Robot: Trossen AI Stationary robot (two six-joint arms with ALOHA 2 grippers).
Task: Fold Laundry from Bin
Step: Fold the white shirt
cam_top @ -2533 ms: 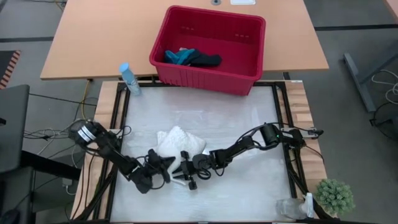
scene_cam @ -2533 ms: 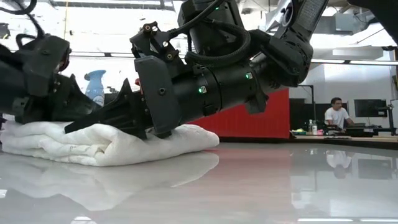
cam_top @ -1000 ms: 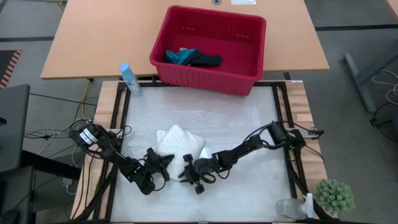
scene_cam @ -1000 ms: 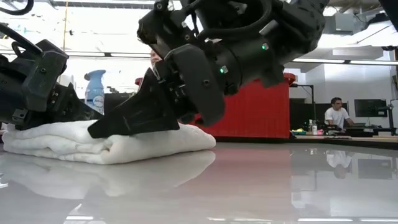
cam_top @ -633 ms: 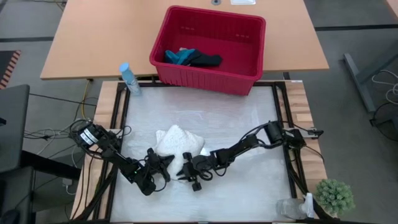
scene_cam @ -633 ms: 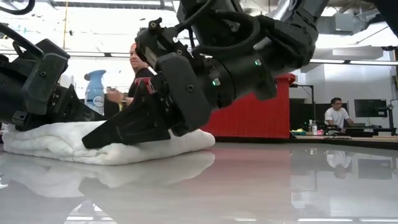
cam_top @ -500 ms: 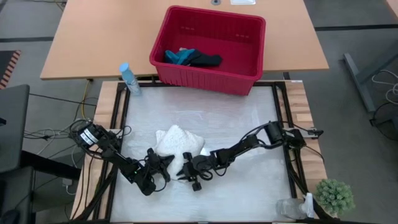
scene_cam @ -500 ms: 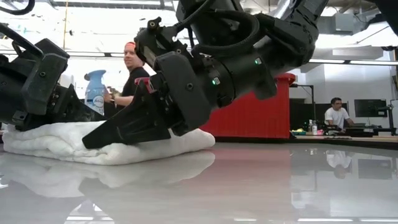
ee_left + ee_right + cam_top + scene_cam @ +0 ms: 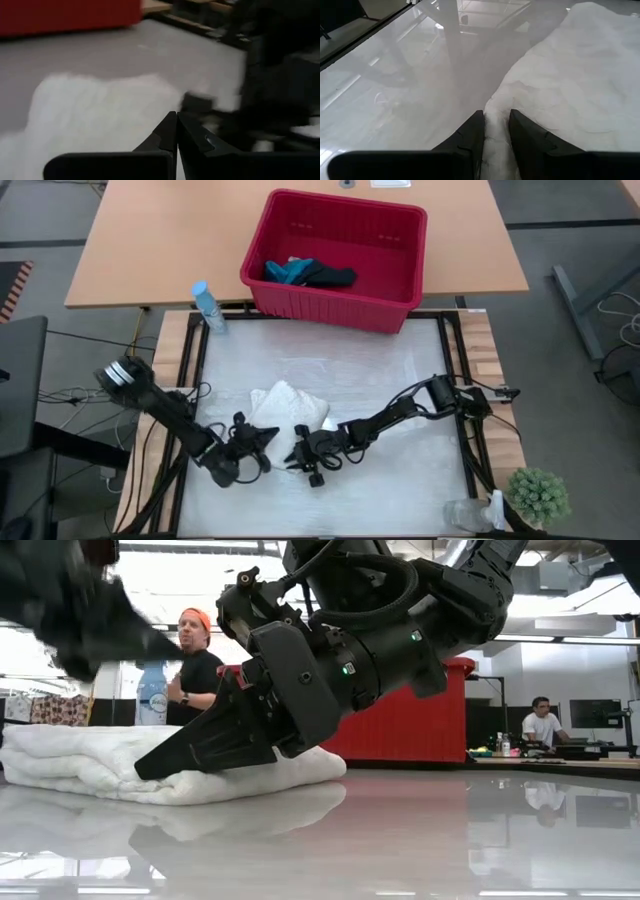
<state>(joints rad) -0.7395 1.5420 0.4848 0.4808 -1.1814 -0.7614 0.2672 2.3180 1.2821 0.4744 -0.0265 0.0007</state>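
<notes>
Glossy white desk (image 9: 400, 370) carries our work: our right tool (image 9: 495, 127) pinches an edge of the folded white laundry (image 9: 285, 408), our left tool (image 9: 176, 131) hangs closed just beside it, the red bin (image 9: 400, 290) well beyond.

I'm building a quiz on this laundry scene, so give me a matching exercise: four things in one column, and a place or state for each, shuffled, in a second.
Things:
1. large white fluffy cloth
2. small teal-blue cloth
3. left tool
4. right tool

Places or states:
A. shut, empty, beside the white bundle's edge
B. pinching a corner of the white cloth
C. inside the red rectangular plastic bin, beside a dark cloth
D. folded bundle lying on the white tabletop

Pairs: 1-D, 2-C, 3-A, 4-B
</notes>
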